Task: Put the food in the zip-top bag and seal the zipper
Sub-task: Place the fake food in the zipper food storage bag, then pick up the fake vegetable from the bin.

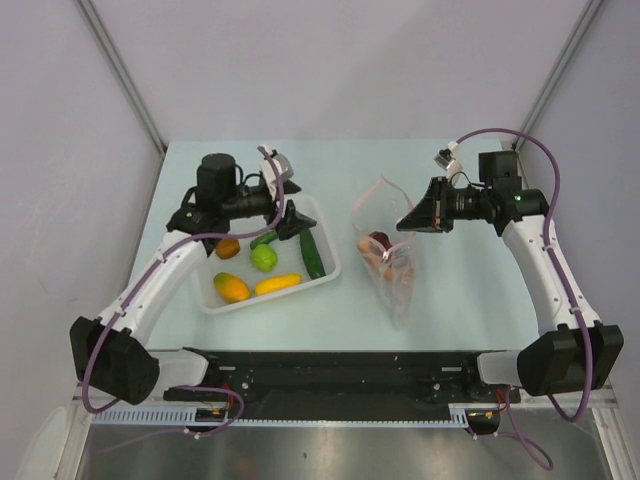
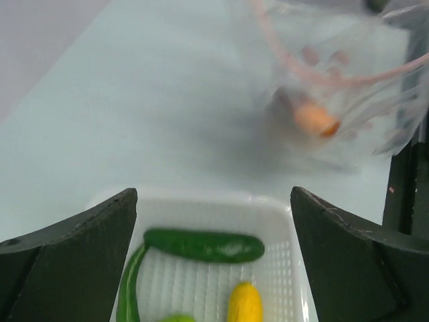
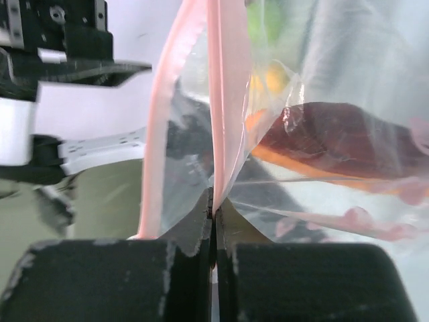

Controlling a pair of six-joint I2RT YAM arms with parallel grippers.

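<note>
The right tool is shut tight on the pink zipper at the mouth of the clear bag, its two fingers pressed together on one edge of the strip so that the mouth hangs partly open. The bag rests on the pale desk just right of the white basket and apart from it. Through the plastic a reddish-brown piece shows, with an orange carrot under it. The left tool hangs over the far side of the basket with its fingers spread wide and nothing between them. In the basket lie a dark green cucumber, a yellow fruit, a lime-green ball, a small orange fruit, an orange-yellow fruit and a thin green pepper beside the ball.
</note>
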